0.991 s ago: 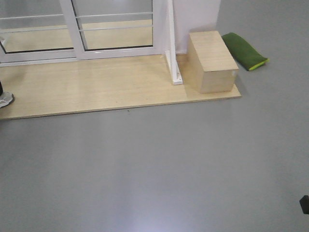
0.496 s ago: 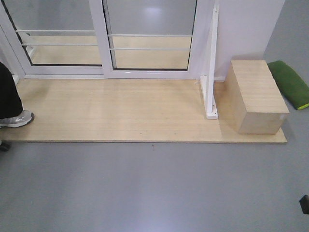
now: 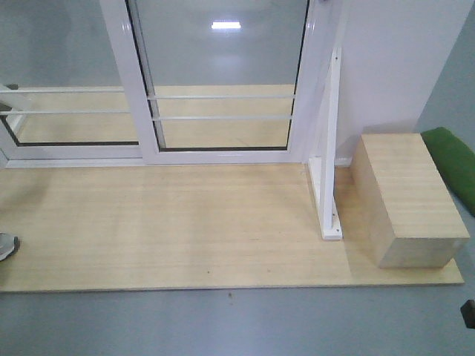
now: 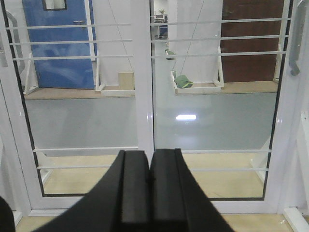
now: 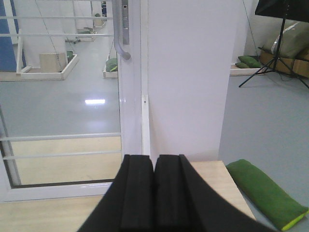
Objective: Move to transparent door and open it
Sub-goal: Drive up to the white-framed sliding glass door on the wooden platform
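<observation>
The transparent door (image 3: 223, 74) is the right-hand white-framed glass panel with thin horizontal bars, standing shut at the back of a pale wooden platform (image 3: 171, 230). In the left wrist view the door (image 4: 217, 121) fills the right half, with its grey curved handle (image 4: 293, 48) at the far right edge. The right wrist view shows that handle (image 5: 120, 38) high up beside the door's frame. My left gripper (image 4: 149, 159) is shut and empty, pointing at the middle post between the panels. My right gripper (image 5: 154, 162) is shut and empty, pointing at the door's right frame. Both are well short of the door.
A similar barred glass panel (image 3: 67, 74) stands left of the door. A white support bracket (image 3: 328, 185) and a wooden box (image 3: 407, 196) sit on the platform's right, before a white wall (image 5: 188, 72). A green cushion (image 5: 265, 193) lies further right. A shoe (image 3: 4, 246) shows at the left edge.
The front view has closed in on the door and platform, and the door has shifted towards the centre. The person's leg at the left has dropped back to just a shoe.
</observation>
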Tool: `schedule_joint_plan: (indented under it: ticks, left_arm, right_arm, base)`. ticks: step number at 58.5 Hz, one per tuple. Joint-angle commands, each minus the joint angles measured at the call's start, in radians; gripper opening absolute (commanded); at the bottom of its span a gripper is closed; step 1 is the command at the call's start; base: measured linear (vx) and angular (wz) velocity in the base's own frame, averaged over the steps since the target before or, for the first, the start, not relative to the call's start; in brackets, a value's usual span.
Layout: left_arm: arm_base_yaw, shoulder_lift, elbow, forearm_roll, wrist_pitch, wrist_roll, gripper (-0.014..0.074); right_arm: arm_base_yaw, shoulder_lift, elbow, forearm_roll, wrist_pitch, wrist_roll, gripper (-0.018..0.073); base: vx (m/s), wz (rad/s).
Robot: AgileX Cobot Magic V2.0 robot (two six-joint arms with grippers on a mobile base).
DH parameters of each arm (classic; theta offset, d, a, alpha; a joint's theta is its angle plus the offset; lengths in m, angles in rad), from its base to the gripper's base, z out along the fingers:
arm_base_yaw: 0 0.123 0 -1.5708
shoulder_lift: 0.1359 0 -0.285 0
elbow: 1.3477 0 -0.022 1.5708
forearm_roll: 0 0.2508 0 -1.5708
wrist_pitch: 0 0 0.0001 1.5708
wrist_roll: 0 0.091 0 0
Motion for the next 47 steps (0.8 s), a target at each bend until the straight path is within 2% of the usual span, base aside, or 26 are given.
schedule_joint_plan:
  ticks: [1, 47]
  left_arm:
    - [-0.006, -0.003, 0.03, -0.003, -0.08, -0.006, -0.0006]
    - [-0.006, -0.003, 0.03, -0.003, -0.08, -0.006, -0.0006]
  right_arm:
    - [-0.004, -0.014, 0.014, -0.004, -0.086, -0.007, -0.0005]
    - [-0.004, -0.014, 0.014, -0.004, -0.086, -0.007, -0.0005]
  base:
    - [0.58, -0.04]
    - [0.52, 0.02]
